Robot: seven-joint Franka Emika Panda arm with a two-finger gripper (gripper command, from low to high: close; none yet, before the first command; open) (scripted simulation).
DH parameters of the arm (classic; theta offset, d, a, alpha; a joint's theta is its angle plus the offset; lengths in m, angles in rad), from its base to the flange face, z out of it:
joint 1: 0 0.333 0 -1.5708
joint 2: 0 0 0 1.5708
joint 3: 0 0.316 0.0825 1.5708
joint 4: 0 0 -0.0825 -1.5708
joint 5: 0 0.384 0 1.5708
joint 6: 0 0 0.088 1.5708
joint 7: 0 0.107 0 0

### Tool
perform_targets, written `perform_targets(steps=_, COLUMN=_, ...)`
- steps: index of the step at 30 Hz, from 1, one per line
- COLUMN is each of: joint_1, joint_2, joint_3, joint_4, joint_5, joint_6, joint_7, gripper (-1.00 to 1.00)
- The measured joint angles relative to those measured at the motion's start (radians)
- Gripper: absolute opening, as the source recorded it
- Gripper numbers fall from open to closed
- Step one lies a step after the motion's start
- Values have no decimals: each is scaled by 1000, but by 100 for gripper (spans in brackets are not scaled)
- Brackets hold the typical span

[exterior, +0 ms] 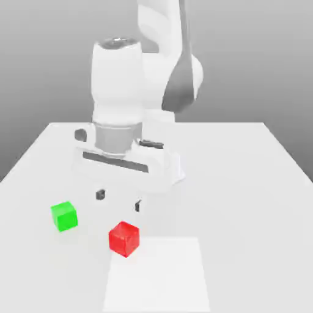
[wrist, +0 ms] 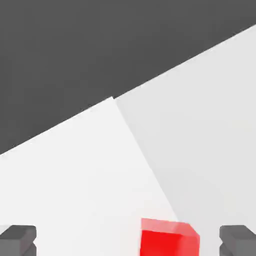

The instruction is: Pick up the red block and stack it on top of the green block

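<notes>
- Exterior view: claw (exterior: 119, 200) spread, empty, above the worktop (exterior: 244, 183); red block (exterior: 124, 238) rests near it, green block (exterior: 64, 216) apart toward this view's left.
- Hand view: red block (wrist: 168, 238) lies between the fingertips (wrist: 17, 239), off-centre. Approach step; next: centre, descend, pinch.

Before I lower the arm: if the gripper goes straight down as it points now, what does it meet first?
Probably the bare table. The open gripper hangs in front of the red block, which looks just outside that line, though depth is unclear.

The red block (exterior: 124, 238) looks glossy, perhaps plastic; the green block (exterior: 64, 216) and table (exterior: 244, 183) smooth, matt.
</notes>
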Motion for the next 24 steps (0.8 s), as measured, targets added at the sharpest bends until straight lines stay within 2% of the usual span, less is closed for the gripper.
perform_targets(steps=6, joint_1=-12, joint_2=240, joint_3=6, joint_4=13, joint_5=9, joint_6=200, joint_7=5, gripper=0)
perform_targets(steps=7, joint_1=-11, joint_2=261, joint_3=6, joint_4=16, joint_5=9, joint_6=219, joint_7=5, gripper=-100)
perform_targets(steps=14, joint_1=-14, joint_2=259, joint_3=8, joint_4=16, joint_5=5, joint_6=218, joint_7=8, gripper=-100)
perform_targets(steps=21, joint_1=-14, joint_2=29, joint_3=7, joint_4=-17, joint_5=2, joint_6=20, joint_7=10, gripper=-100)
perform_targets(steps=24, joint_1=-73, joint_2=-35, joint_3=-17, joint_4=-26, joint_5=-13, joint_6=-34, joint_7=94, gripper=-100)
